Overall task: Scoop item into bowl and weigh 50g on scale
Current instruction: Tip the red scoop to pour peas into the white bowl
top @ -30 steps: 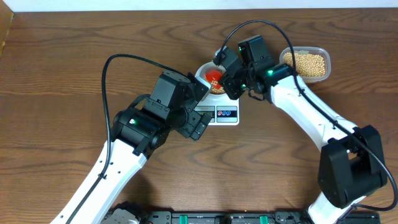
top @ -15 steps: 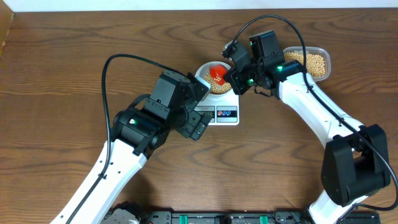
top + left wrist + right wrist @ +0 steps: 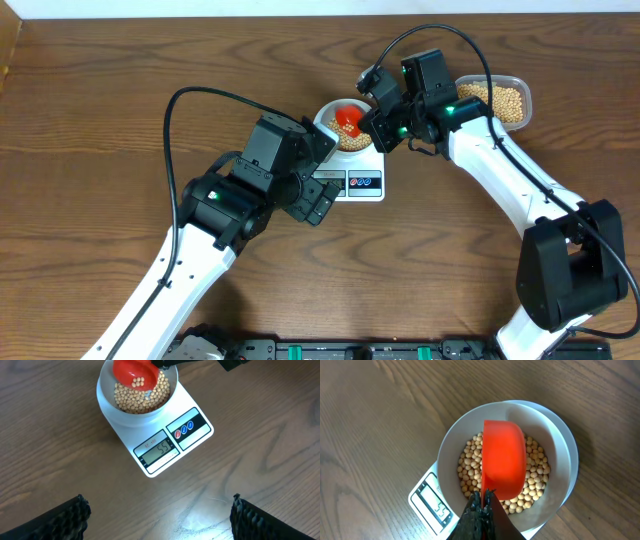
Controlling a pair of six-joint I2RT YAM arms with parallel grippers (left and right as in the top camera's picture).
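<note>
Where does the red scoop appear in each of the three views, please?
Overhead: the red scoop upper centre, over the bowl.
Left wrist: top edge, left of centre, a few beans on it.
Right wrist: centre, its handle in the right claw at the bottom edge.
Shared landmark: the white scale under the bowl.
</note>
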